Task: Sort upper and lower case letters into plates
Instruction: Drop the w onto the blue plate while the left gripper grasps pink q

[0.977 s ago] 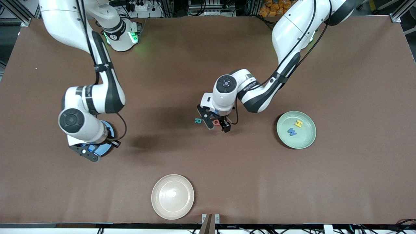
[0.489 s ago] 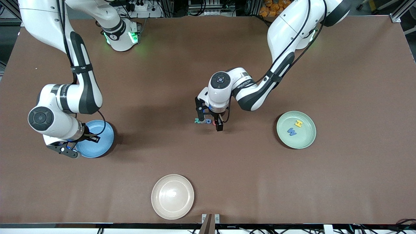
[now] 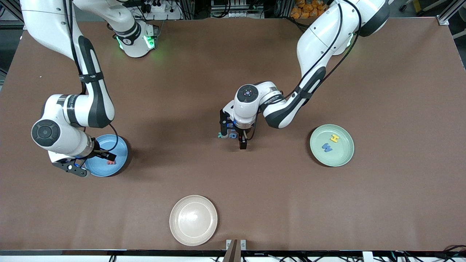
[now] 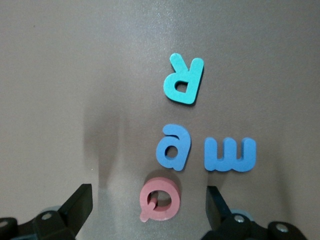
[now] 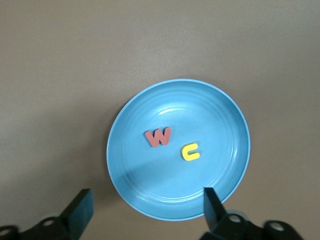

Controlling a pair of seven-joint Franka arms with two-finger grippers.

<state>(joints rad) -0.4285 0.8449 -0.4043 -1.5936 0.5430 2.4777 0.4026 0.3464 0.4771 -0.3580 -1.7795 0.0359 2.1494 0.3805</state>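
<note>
Left pincer, gaping empty, is straddling the pink Q; right pincer is hanging open over the blue plate, at its rim.

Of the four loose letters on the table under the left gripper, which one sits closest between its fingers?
The pink Q: it lies between the open left gripper fingers, while the blue a, blue m and teal R lie clear of them.

High front camera overlooks the whole table; both wrist cameras look straight down, close.
</note>
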